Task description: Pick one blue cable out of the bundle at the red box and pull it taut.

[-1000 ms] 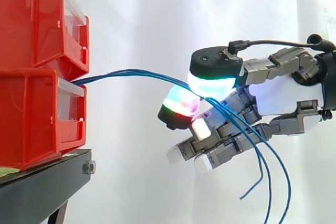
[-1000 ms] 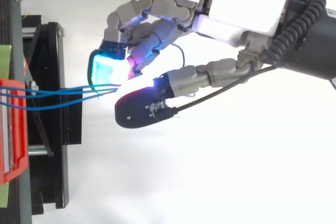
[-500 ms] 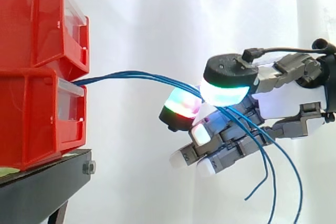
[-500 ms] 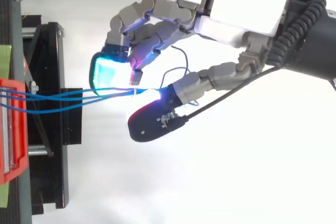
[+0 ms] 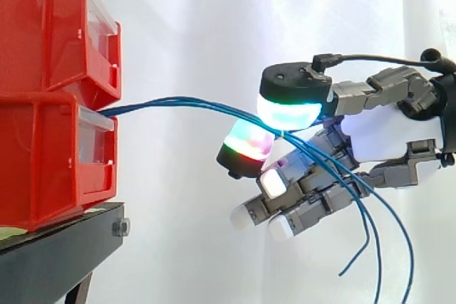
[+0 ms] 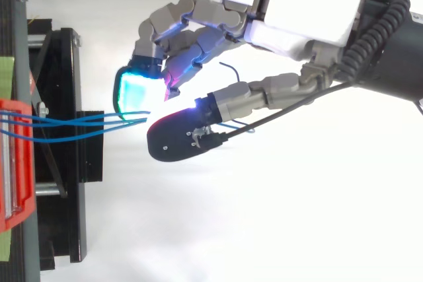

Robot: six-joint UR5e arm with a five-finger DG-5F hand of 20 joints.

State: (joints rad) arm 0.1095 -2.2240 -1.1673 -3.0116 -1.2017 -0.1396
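Where the blue cables (image 5: 178,99) leave the red box (image 5: 50,161) toward 3 o'clock, the hand (image 5: 381,137) pinches them between thumb and finger; their loose ends hang toward 6 o'clock.

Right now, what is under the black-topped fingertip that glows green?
The blue cables run under it, pinched against another glowing pad of the hand. The fingers hide how many cables are actually gripped.
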